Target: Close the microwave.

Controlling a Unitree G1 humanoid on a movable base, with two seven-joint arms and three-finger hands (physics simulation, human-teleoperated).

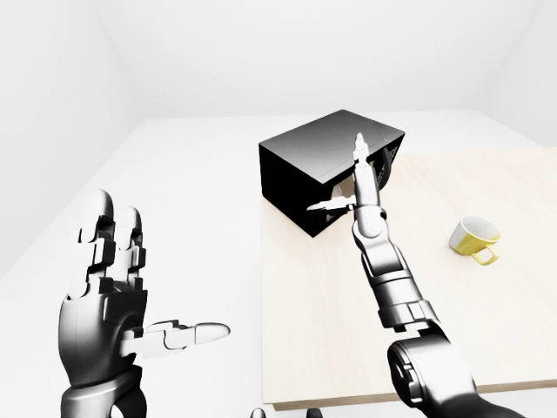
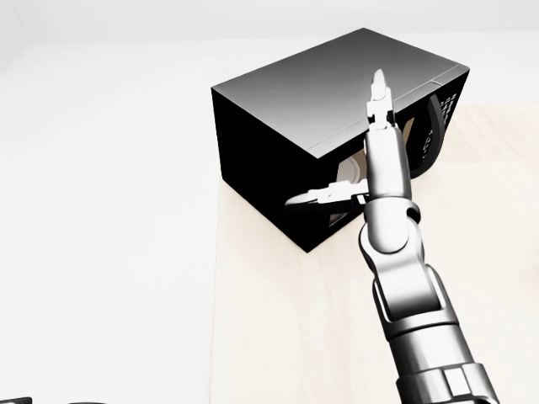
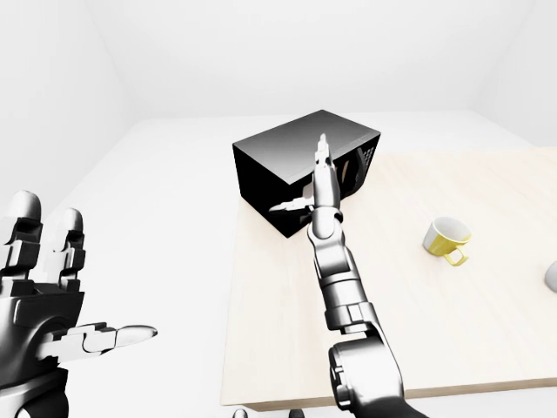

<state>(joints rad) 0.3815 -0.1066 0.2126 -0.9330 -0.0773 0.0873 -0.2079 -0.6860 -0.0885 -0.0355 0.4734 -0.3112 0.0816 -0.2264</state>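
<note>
The black microwave stands on the top-left corner of the pale wooden table in the head view. Its door is slightly ajar, with a narrow slit of the light interior showing beside my hand. My right hand is open and laid flat against the door, fingers pointing up past the top edge and thumb sticking out to the left. The dark control panel and handle lie to the right of the hand. My left hand is open and raised at the lower left of the left-eye view, far from the microwave.
A yellow mug lies tipped on the table to the right of the microwave. A grey object peeks in at the right edge of the right-eye view. The table's left edge runs just left of the microwave, with white floor beyond it.
</note>
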